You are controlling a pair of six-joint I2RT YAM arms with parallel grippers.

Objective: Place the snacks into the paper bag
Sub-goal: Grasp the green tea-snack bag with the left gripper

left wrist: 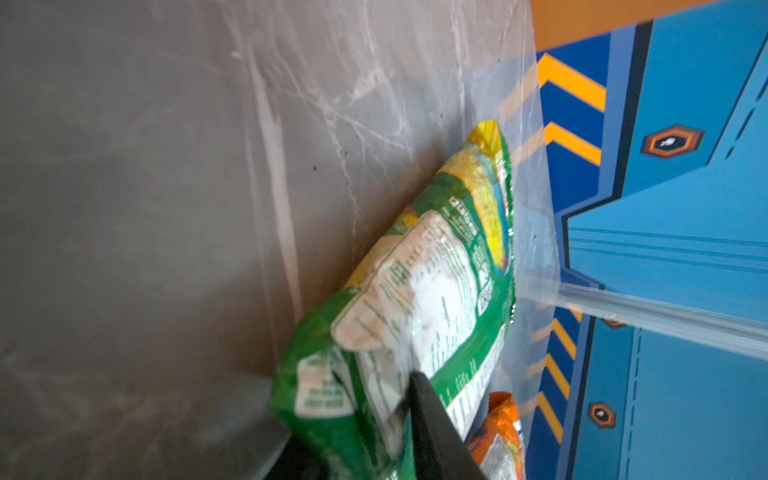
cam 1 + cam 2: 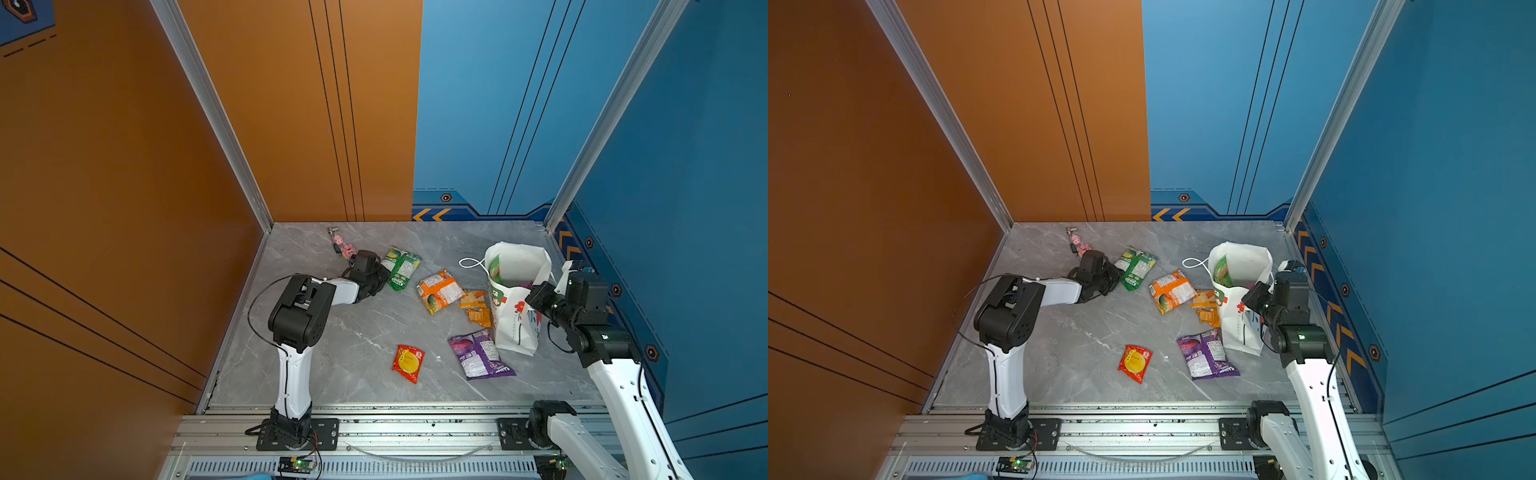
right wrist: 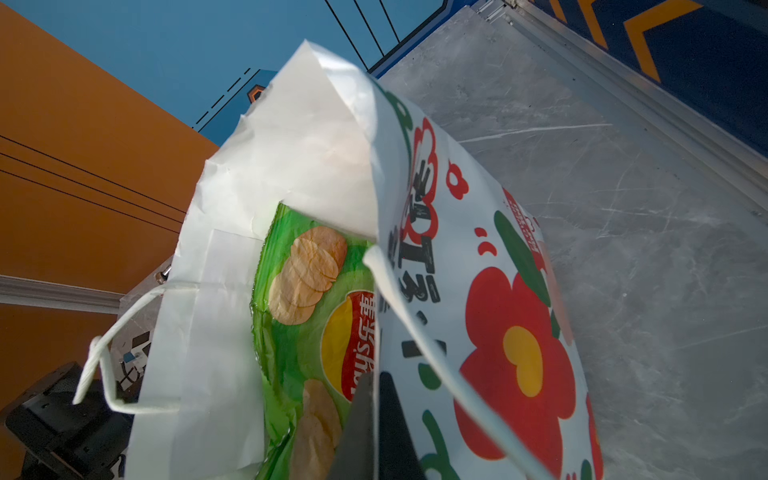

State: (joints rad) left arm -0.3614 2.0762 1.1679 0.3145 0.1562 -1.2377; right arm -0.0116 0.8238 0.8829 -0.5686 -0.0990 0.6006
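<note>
Foil-wrapped, the green packet (image 2: 401, 268) is lying flat on the bench (image 2: 332, 340), toward the back and well apart from the bag (image 2: 509, 332). The left claw (image 2: 382, 276) is reaching in low and pinching the packet's near end. In the left wrist view the foil is creasing under one finger (image 1: 432, 415), though I cannot tell how deep the bite is.

Judging from that, the pickup is the step in hand. Doing it well is calling for a firm hold on the sealed edge rather than the puffed middle, and a slow, straight lift, since the foil looks slippery. The carry should then be passing above the orange packet (image 2: 438, 291), with release only once the packet's lower end is inside the bag's rim.

The right claw (image 3: 374, 395) is clamping the bag's near wall at the rim, keeping the mouth wide. The bag is standing upright with a chip packet (image 3: 307, 316) inside. Outside, two orange sachets (image 2: 473, 299) are lying just beside its foot, with a purple packet (image 2: 480, 353) and a red-yellow packet (image 2: 408, 362) nearer the front. Pink pig charms (image 2: 344, 247) are sitting behind the left claw and are no part of the job.
</note>
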